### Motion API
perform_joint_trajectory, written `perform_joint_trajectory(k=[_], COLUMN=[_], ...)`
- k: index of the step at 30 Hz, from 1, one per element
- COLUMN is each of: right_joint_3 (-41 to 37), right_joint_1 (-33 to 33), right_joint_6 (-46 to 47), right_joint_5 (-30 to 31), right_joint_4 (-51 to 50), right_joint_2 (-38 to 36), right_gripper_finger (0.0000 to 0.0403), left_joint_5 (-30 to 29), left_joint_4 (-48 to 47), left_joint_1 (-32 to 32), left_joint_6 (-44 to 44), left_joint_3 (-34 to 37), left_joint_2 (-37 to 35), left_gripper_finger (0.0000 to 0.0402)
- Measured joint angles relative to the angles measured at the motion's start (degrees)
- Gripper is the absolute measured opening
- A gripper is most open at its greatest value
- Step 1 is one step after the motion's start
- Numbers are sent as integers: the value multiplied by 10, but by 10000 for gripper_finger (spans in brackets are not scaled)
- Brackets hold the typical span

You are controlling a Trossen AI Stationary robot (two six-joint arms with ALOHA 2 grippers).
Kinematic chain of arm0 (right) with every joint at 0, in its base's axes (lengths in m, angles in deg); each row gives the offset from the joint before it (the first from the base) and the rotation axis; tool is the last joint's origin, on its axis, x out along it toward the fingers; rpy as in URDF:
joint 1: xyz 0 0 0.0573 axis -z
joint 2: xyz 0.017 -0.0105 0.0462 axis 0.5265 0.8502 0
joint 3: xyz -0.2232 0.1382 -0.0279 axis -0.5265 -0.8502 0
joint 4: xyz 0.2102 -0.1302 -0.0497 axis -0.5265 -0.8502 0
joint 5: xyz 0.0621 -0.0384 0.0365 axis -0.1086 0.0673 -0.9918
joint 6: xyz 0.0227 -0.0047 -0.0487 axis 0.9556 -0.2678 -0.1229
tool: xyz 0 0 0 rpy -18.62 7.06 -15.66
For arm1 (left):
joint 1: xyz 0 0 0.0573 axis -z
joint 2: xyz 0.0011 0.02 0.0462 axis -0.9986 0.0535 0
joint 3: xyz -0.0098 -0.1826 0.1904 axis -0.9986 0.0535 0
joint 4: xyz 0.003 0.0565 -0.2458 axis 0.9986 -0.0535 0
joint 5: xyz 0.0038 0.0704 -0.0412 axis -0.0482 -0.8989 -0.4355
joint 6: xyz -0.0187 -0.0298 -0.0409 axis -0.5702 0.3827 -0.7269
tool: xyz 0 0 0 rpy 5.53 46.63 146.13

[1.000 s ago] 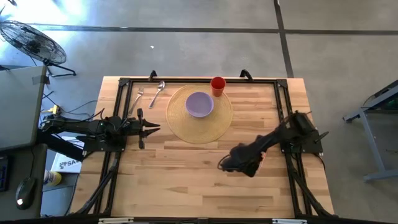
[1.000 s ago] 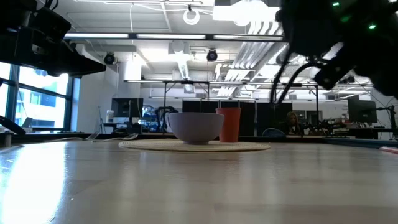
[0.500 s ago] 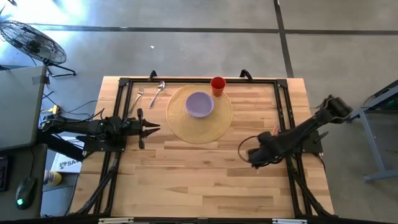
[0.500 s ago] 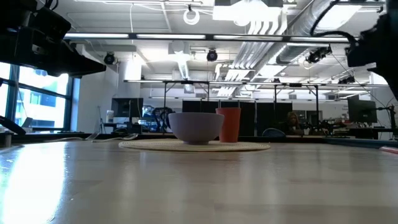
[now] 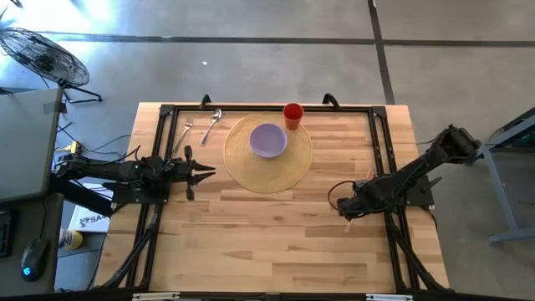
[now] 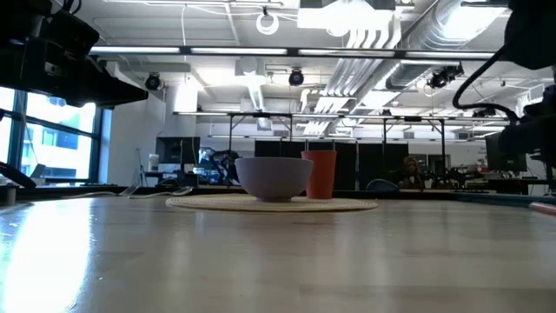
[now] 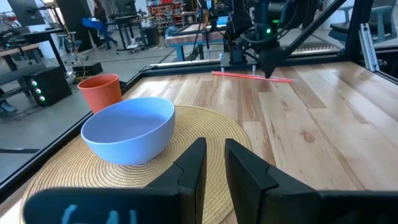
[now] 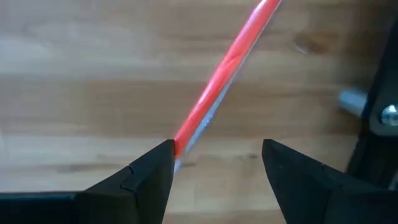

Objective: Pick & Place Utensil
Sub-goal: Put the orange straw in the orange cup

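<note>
A fork (image 5: 186,128) and a spoon (image 5: 212,122) lie flat at the table's far left. A thin red stick (image 8: 230,59) lies flat on the wood near the right edge, and it also shows in the left wrist view as the red stick (image 7: 249,76). My right gripper (image 8: 217,152) is open, points down, and hangs low over the stick's middle. One of its fingers (image 8: 155,165) is right beside the stick. In the high view my right gripper (image 5: 347,209) is at the table's right. My left gripper (image 5: 209,171) waits at the left and is open by a narrow gap (image 7: 214,152). My right gripper comes at the red stick from above with its fingers spread. The stick passes out of sight behind one fingertip in the wrist view. I cannot tell whether they touch. The stick lies flat on the table.
A purple bowl (image 5: 268,140) sits on a round woven mat (image 5: 297,163) at the far middle, with a red cup (image 5: 292,114) just behind it. A black frame (image 5: 380,142) runs along the table's sides. Bare wood fills the near half.
My right gripper has swung from the table's near middle toward the right edge and come down low over the red stick, its elbow folding out past the right side. The left arm and the tableware have not moved.
</note>
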State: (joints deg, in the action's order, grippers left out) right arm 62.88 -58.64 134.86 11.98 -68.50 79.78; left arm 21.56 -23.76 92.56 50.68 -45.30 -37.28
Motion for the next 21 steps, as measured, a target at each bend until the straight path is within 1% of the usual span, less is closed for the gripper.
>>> perform_joint_trajectory(k=[4, 9, 21], right_joint_3=[-8, 3, 3], right_joint_1=[14, 28, 38], right_joint_6=[-3, -27, -52], right_joint_5=[3, 28, 22], right_joint_4=[21, 41, 47], right_joint_2=[0, 0, 0], right_gripper_finger=[228, 205, 120], left_joint_5=[0, 0, 0], left_joint_4=[0, 0, 0], left_joint_1=[0, 0, 0], left_joint_6=[0, 0, 0], left_joint_3=[0, 0, 0], left_joint_2=[0, 0, 0], left_gripper_finger=[56, 56, 56])
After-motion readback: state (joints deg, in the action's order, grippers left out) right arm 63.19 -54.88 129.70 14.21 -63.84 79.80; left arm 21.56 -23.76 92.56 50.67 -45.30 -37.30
